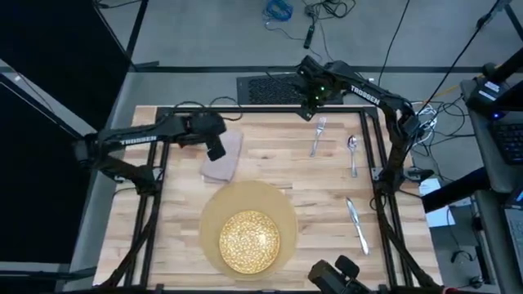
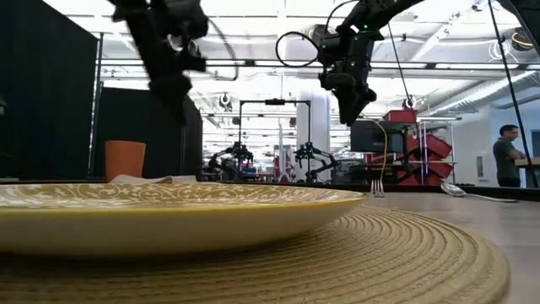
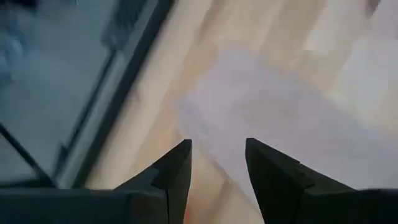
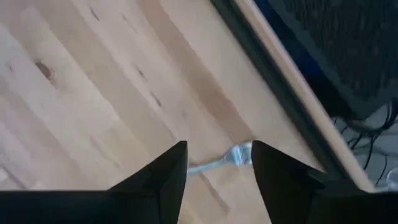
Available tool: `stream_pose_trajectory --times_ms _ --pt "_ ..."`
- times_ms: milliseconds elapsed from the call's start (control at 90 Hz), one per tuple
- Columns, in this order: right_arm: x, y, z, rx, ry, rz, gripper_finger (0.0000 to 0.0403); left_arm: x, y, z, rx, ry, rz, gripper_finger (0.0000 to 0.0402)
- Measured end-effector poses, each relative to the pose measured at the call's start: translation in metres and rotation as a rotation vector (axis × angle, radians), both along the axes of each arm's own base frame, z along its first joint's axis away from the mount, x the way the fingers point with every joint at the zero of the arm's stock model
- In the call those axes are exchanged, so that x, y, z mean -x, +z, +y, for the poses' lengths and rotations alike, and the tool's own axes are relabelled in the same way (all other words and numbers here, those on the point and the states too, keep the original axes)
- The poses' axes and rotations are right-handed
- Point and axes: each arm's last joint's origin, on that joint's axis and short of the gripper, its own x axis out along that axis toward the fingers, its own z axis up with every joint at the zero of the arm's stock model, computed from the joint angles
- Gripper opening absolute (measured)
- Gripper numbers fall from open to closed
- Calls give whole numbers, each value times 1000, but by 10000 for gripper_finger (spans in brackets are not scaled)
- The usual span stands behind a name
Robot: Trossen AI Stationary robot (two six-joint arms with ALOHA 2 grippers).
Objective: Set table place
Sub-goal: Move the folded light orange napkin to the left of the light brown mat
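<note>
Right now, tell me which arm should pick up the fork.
The right arm. Its pincer hangs open just above the fork near the table's far edge, and the fork shows between its fingers in the right wrist view. The left pincer hovers over the napkin, farther away.

Left wrist shot is all motion blur, so the napkin (image 3: pixel 267 106) is just a pale smear. From above, the left arm covers part of the napkin (image 1: pixel 222 163) and the cup isn't visible. The fork's head shows between the right gripper's fingers.
</note>
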Motion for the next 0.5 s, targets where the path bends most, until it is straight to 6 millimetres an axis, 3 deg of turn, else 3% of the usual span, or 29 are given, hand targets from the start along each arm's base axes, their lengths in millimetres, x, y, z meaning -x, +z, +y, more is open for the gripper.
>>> stream_pose_trajectory --times_ms 144,244,500 --pt "-2 -1 6 -22 9 21 165 -5 -29 -3 105 -89 -53 136" --pt "-5 -7 12 -37 7 33 165 -6 -49 -3 144 -125 4 136" --pt "-6 -56 31 -123 66 141 165 -9 -75 3 175 -158 120 136"
